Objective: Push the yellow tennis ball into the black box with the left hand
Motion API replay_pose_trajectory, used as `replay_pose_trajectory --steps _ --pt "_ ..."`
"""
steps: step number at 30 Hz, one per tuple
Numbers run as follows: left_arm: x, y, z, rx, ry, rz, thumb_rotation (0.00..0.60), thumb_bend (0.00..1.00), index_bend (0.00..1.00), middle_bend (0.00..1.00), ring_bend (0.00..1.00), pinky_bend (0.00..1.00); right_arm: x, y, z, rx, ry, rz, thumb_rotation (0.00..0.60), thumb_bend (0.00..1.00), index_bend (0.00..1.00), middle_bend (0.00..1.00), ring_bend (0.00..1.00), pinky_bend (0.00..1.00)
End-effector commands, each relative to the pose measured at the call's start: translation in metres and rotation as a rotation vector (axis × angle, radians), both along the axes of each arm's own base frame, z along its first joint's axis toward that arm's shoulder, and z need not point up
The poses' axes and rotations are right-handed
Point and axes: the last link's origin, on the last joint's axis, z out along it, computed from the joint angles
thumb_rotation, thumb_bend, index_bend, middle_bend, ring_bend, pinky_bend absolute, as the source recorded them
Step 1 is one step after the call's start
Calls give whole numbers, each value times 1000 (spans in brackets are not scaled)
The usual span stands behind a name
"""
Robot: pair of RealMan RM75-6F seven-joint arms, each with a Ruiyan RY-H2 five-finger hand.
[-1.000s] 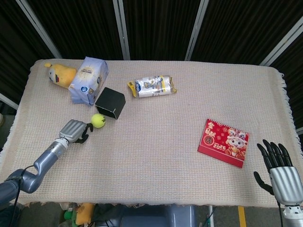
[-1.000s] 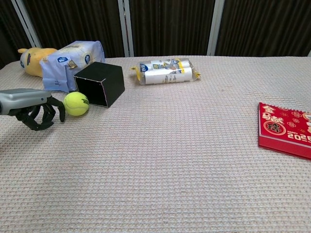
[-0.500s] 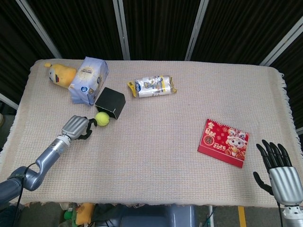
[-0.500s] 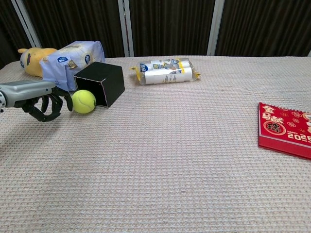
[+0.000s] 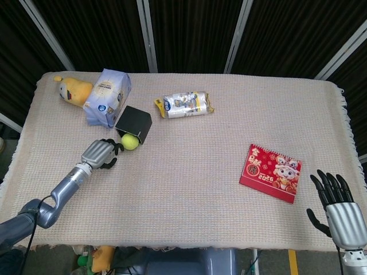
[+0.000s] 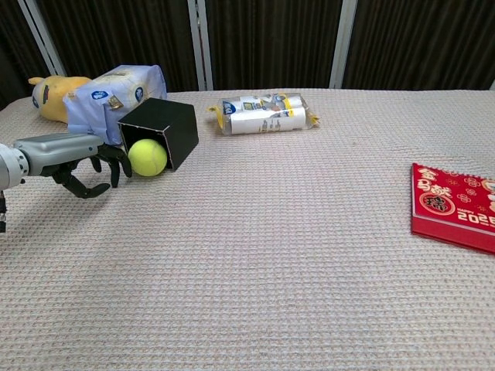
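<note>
R hand (image 5: 343,213) hovers well above the near edge of the surface, well apart from everything but the red calendar (image 5: 270,173); fingers straight and spread, holding nothing. The calendar lies flat just beyond it, twd the middle.

L hand (image 5: 100,153) rests low on the surface (image 5: 189,200), fingers (image 6: 103,171) curled in w/ nothing in them, fingertips twd the ball. Can't tell if they touch it.

Yellow tennis ball (image 6: 148,157) is just past the L hand's fingertips, at the mouth of the black box (image 6: 172,124), partly inside the opening. Box lies on its side, open face pointing at the L hand and near edge; long axis runs from the opening back, away from the hand.

Beyond the box, touching or nearly so: blue-white pack (image 5: 107,96), w/ a yellow plush toy (image 5: 73,90) further out on the L hand's outer side. A yellow-white snack pack (image 5: 184,105) lies beyond and inward of the L hand, long side across the surface.

Surface is covered w/ a beige woven cloth. Behind it, dark curtains w/ pale metal posts (image 5: 147,34).
</note>
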Motion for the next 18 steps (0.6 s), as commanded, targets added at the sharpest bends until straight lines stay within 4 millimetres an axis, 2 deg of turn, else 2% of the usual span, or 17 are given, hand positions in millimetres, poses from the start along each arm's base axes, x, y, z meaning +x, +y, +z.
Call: replay_pose_trajectory --steps 1,7,18 --pt "3 -2 -1 5 -14 -20 600 481 124 254 71 161 0 0 0 0 1 1 600 369 0 0 0 0" --pt "7 -4 2 36 -47 -70 600 481 84 176 23 114 0 0 -2 4 4 0 600 368 0 0 0 0" --pt "0 -2 5 41 -25 -46 600 481 92 157 26 102 0 1 -2 5 5 -4 600 368 0 0 0 0"
